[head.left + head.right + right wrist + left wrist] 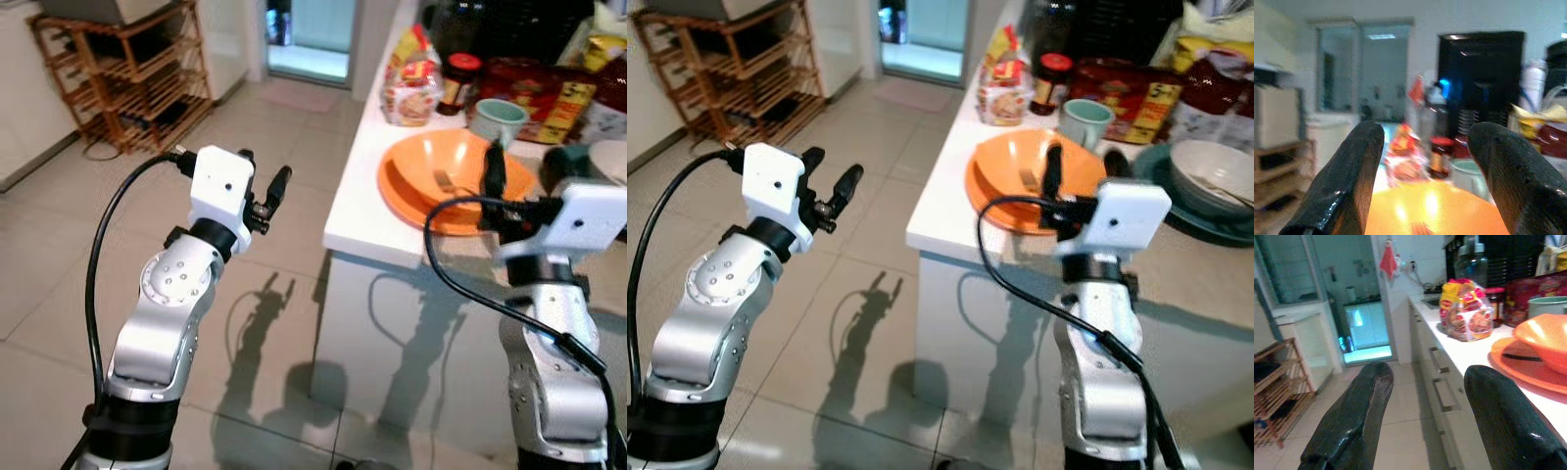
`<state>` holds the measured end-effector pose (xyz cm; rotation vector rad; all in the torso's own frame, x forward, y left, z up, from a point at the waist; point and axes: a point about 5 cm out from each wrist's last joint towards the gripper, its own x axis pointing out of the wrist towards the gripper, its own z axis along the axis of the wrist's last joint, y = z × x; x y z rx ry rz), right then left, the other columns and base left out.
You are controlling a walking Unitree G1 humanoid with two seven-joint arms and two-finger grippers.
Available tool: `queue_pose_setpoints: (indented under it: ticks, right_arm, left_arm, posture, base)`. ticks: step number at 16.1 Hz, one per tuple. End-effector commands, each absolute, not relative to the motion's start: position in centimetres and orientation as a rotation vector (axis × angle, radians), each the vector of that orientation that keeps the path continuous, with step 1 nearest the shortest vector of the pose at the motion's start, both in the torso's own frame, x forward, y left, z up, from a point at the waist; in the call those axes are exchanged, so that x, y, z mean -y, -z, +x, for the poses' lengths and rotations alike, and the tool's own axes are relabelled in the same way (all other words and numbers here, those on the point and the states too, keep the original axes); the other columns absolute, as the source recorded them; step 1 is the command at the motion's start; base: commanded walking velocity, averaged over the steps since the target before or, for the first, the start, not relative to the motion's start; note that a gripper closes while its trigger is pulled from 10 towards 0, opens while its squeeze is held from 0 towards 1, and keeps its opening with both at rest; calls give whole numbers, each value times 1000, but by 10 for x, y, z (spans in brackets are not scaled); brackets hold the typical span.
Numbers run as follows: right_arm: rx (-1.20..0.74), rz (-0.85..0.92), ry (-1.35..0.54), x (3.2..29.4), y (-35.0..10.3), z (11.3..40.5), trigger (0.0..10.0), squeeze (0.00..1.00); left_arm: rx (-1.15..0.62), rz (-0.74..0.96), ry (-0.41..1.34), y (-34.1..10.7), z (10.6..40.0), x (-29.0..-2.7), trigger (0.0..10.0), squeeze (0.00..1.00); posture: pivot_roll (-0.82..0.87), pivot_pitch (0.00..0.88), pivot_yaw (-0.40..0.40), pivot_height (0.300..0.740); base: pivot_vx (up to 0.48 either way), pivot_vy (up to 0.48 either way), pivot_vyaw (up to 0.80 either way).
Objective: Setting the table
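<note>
An orange bowl [460, 171] rests on an orange plate [402, 196] at the near corner of the white counter [358, 220]. A fork [443, 180] seems to lie inside the bowl. My right gripper [1083, 168] hovers open just above the bowl's near side, holding nothing, and the right wrist view shows the bowl [1430, 210] below its fingers [1352, 176]. My left gripper [263, 171] stands open and empty over the floor, left of the counter. In the left wrist view the bowl [1542, 340] and plate lie ahead to one side.
Behind the orange bowl stand a green cup [497, 119], a red-lidded jar [460, 83] and a snack bag [411, 83]. A white bowl on a teal plate [1215, 176] sits to the right. A wooden rack [127, 73] stands across the tiled floor at far left.
</note>
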<state>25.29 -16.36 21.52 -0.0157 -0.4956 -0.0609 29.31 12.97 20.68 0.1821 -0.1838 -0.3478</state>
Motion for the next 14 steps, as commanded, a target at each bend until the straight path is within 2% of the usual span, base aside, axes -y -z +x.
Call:
queue_pose_setpoints:
  ticks: [1,4,7,11,14]
  right_arm:
    - [525,-26,55,160,-219,249,10000,0]
    - [536,-22,29,156,-222,250,10000,0]
    - [564,-42,70,165,-233,249,10000,0]
    - [406,-110,73,174,-210,244,10000,0]
    - [382,-65,71,175,-209,238,10000,0]
  left_arm:
    - [203,165,345,-211,294,-132,10000,0]
    - [231,166,333,-218,295,-135,10000,0]
    - [270,189,356,-228,294,-135,10000,0]
    - [238,169,355,-219,294,-135,10000,0]
    - [230,129,344,-213,296,-128,10000,0]
  posture:
    - [104,0,-31,740]
    - [113,0,-17,740]
    - [112,0,-7,740]
    - [64,0,33,740]
    - [54,0,2,740]
  base:
    - [0,0,0]
    - [0,0,0]
    - [0,0,0]
    - [0,0,0]
    - [0,-449,-756]
